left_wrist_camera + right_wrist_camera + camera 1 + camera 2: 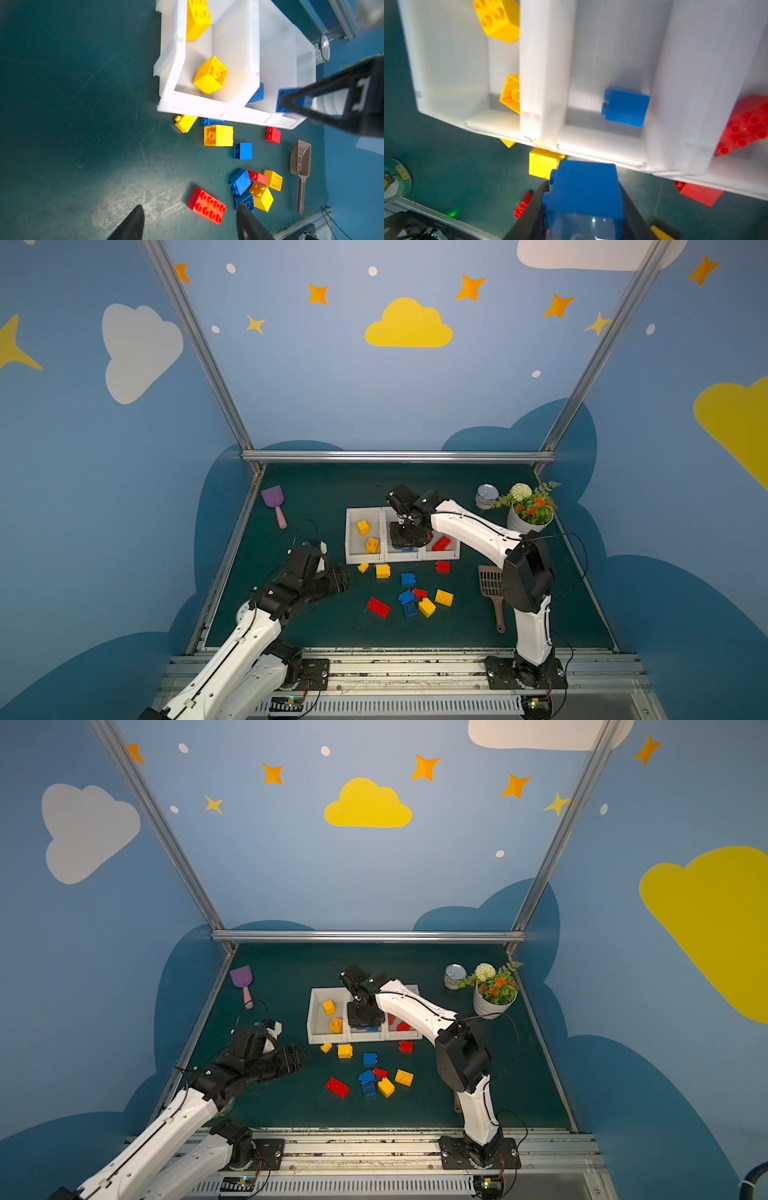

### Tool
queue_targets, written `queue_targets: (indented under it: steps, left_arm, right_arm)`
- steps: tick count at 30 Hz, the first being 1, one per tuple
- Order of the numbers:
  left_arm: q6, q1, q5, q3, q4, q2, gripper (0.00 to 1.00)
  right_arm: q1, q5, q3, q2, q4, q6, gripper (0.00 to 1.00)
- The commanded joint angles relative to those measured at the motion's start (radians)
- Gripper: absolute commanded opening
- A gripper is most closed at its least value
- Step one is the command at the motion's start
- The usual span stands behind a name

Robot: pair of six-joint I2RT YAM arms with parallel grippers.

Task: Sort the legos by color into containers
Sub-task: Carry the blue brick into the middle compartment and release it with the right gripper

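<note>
Three joined white containers (348,531) stand mid-table. The left one holds two yellow legos (363,527), the middle one a blue lego (625,107), the right one two red legos (441,543). My right gripper (583,187) hangs over the middle container's front rim, shut on a blue lego (583,197). Several loose legos lie in front of the containers: a yellow one (382,571), a blue one (408,578), a red oblong one (377,607) and a mixed cluster (427,607). My left gripper (189,207) hovers open and empty, left of the loose legos.
A brown slotted scoop (492,585) lies right of the loose legos, beside the right arm. A purple scoop (274,502) lies at the back left. A metal tin (486,496) and a white flower pot (528,518) stand at the back right.
</note>
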Motion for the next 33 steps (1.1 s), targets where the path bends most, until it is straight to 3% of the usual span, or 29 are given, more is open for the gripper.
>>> queue_targets:
  steps: [1, 10, 15, 18, 33]
  left_arm:
    - [0.015, -0.001, 0.004, -0.008, -0.004, -0.020, 0.70]
    - [0.012, -0.001, 0.004, -0.012, -0.006, -0.030, 0.70]
    - [0.012, 0.000, 0.007, -0.011, -0.005, -0.025, 0.70]
    - [0.011, -0.001, 0.006, -0.012, -0.006, -0.028, 0.70]
    - [0.012, -0.001, 0.002, -0.012, -0.007, -0.024, 0.70]
  right_arm:
    - [-0.012, -0.003, 0.071, 0.073, -0.052, -0.042, 0.39]
    - [-0.024, -0.026, 0.200, 0.179, -0.083, -0.066, 0.42]
    - [-0.026, -0.032, 0.212, 0.185, -0.090, -0.067, 0.57]
    - [-0.026, -0.032, 0.209, 0.181, -0.092, -0.067, 0.61]
    - [-0.030, -0.031, 0.153, 0.113, -0.080, -0.060, 0.61]
